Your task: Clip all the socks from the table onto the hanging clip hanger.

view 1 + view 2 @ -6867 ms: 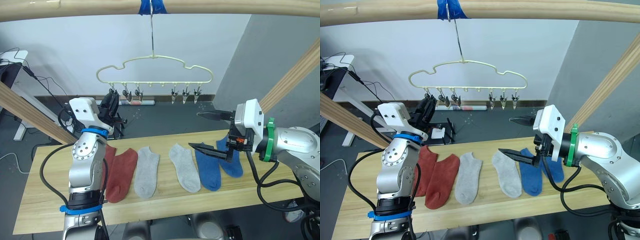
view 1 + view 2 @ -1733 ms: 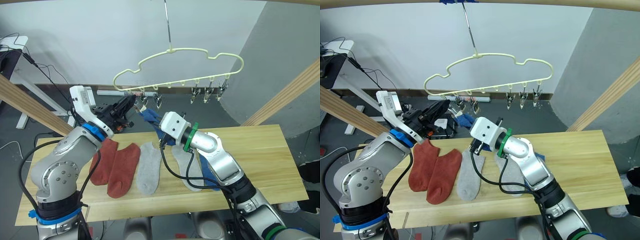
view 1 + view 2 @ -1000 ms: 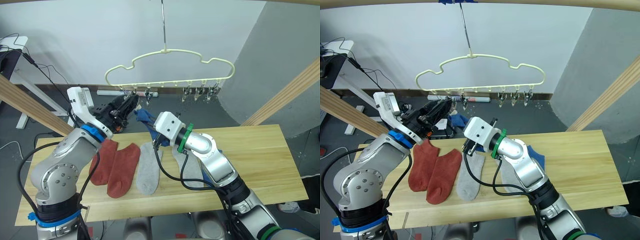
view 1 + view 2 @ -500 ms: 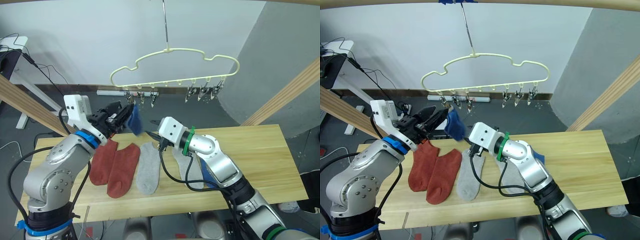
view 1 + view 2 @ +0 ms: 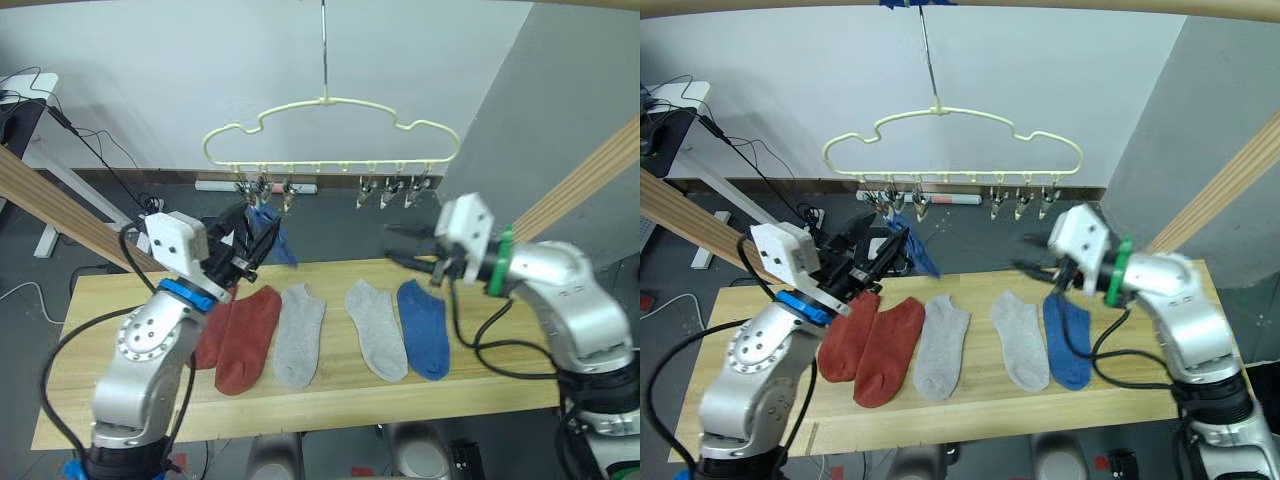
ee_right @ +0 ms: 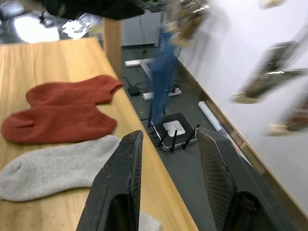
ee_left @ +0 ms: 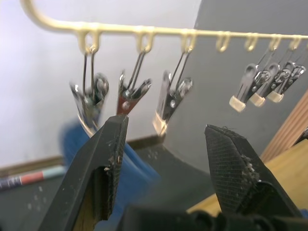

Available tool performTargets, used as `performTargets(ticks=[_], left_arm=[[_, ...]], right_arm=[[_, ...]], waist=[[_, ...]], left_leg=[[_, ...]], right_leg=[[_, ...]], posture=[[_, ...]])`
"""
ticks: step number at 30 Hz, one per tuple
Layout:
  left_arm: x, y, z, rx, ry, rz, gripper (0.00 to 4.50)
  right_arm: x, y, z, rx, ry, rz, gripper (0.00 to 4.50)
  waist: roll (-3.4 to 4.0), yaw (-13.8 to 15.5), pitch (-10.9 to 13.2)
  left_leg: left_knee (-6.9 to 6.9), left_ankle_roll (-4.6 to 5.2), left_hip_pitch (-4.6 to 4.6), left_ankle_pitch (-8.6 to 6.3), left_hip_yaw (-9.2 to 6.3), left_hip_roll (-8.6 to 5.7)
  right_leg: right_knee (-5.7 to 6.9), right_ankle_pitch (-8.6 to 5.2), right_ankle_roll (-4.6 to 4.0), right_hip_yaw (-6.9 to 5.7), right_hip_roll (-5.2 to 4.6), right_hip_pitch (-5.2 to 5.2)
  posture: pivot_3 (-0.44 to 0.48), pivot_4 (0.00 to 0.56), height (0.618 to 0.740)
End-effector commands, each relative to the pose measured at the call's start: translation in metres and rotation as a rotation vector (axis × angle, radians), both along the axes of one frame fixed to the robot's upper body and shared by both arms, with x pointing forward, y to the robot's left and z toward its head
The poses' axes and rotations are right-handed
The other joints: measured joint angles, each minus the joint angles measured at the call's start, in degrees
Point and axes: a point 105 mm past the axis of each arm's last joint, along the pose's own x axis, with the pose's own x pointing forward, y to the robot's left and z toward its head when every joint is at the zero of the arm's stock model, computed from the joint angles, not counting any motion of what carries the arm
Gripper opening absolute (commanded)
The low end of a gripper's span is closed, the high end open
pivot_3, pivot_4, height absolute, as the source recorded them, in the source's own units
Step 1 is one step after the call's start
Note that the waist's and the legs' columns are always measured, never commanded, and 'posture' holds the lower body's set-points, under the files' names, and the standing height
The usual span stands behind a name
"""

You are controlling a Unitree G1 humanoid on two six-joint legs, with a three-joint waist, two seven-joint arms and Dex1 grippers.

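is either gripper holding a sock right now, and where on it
No. Both the left gripper and the right gripper are open and empty. The blue sock hangs from a clip at the left end of the clip hanger.

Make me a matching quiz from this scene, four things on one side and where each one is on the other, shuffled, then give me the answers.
Things
1. hanging blue sock
2. other blue sock
3. red socks
4. grey socks

Places
A. flat on the table, nearest the right gripper
B. dangling from a clip on the hanger
C. middle of the row
D. table end by the left gripper

Pairs: 1-B, 2-A, 3-D, 4-C
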Motion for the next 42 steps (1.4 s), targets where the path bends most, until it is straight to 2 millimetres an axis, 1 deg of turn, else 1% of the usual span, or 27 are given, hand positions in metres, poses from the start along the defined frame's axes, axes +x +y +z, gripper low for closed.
performTargets(ticks=[1,4,5,9,12,17,24,29,31,34,39,42], left_arm=[[-0.002,-0.006,0.007,0.000,-0.075,0.022,2.79],[0.000,-0.009,0.007,-0.017,-0.087,0.032,2.79],[0.001,-0.010,0.007,-0.026,-0.091,0.034,2.79],[0.006,-0.013,0.010,-0.055,-0.111,0.062,2.79],[0.011,-0.013,0.009,-0.070,-0.103,0.076,2.79],[0.019,-0.005,0.010,-0.111,-0.103,0.134,2.79],[0.027,-0.004,0.010,-0.134,-0.098,0.141,2.79],[0.031,-0.005,0.010,-0.140,-0.096,0.142,2.79],[0.033,-0.007,0.010,-0.140,-0.096,0.135,2.43],[0.035,-0.011,0.011,-0.138,-0.097,0.121,2.43],[0.038,-0.009,0.013,-0.137,-0.101,0.134,2.43],[0.039,-0.011,0.014,-0.138,-0.101,0.126,2.43]], right_arm=[[-0.015,0.000,0.017,0.027,-0.024,0.027,1.78],[-0.017,-0.002,0.016,0.020,-0.010,0.014,1.78],[-0.018,-0.003,0.016,0.021,-0.008,0.007,1.78],[-0.019,-0.006,0.014,0.022,0.004,-0.015,1.78],[-0.019,-0.007,0.014,0.024,0.007,-0.019,1.78],[-0.018,-0.009,0.015,0.022,0.002,-0.028,1.78],[-0.017,-0.010,0.016,0.025,-0.001,-0.037,1.78],[-0.018,-0.010,0.017,0.024,0.000,-0.041,1.78],[-0.018,-0.011,0.017,0.025,0.001,-0.044,1.80],[-0.018,-0.011,0.018,0.027,0.001,-0.046,1.80],[-0.018,-0.012,0.017,0.027,0.003,-0.049,1.80],[-0.018,-0.012,0.018,0.029,0.005,-0.049,1.80]], waist=[[-0.01,-0.2,0.0],[-0.01,-0.3,0.0],[-0.01,-0.4,0.0],[-0.01,-0.6,0.0],[-0.01,-0.7,0.0],[-0.01,-0.8,0.0],[-0.01,-0.8,0.0],[-0.01,-0.8,0.0],[-0.01,-0.8,0.0],[-0.01,-0.8,0.0],[-0.01,-0.8,0.0],[-0.01,-0.8,0.0]], left_leg=[[0.00,0.00,0.01,0.00,-0.01,-0.01],[-0.01,0.00,-0.01,0.00,-0.03,0.00],[-0.01,0.00,-0.01,0.00,-0.02,0.00],[0.07,0.00,-0.03,0.00,0.00,0.00],[0.13,0.00,-0.03,0.00,0.00,-0.04],[0.27,0.01,-0.07,0.00,-0.01,-0.04],[0.80,0.03,-0.34,-0.02,-0.08,-0.02],[0.90,0.04,-0.39,-0.01,-0.06,-0.05],[0.90,0.04,-0.39,-0.01,-0.06,-0.05],[0.90,0.05,-0.39,-0.01,-0.06,-0.07],[0.89,0.04,-0.40,-0.01,-0.07,-0.06],[0.90,0.04,-0.40,-0.01,-0.07,-0.06]], right_leg=[[0.00,0.00,0.00,-0.02,0.02,0.02],[-0.01,0.01,-0.01,-0.05,0.09,0.01],[0.00,0.01,-0.01,-0.03,0.08,0.01],[0.00,0.03,0.02,-0.01,0.06,0.02],[0.01,0.04,0.04,-0.01,0.06,0.03],[0.05,0.06,0.05,-0.02,0.10,0.03],[0.07,0.14,0.19,-0.06,0.13,0.02],[0.03,0.28,0.26,-0.01,0.12,0.02],[0.04,0.28,0.25,-0.03,0.13,0.02],[0.04,0.29,0.24,-0.03,0.16,0.02],[0.03,0.29,0.24,-0.03,0.15,0.01],[0.03,0.29,0.24,-0.03,0.15,0.01]], posture=[[-0.208,0.333,0.735],[-0.208,0.333,0.735],[-0.224,0.330,0.735],[-0.233,0.330,0.735],[-0.236,0.329,0.735],[-0.236,0.329,0.735],[-0.251,0.332,0.735],[-0.257,0.333,0.735],[-0.259,0.335,0.735],[-0.261,0.336,0.735],[-0.261,0.335,0.735],[-0.262,0.335,0.735]])
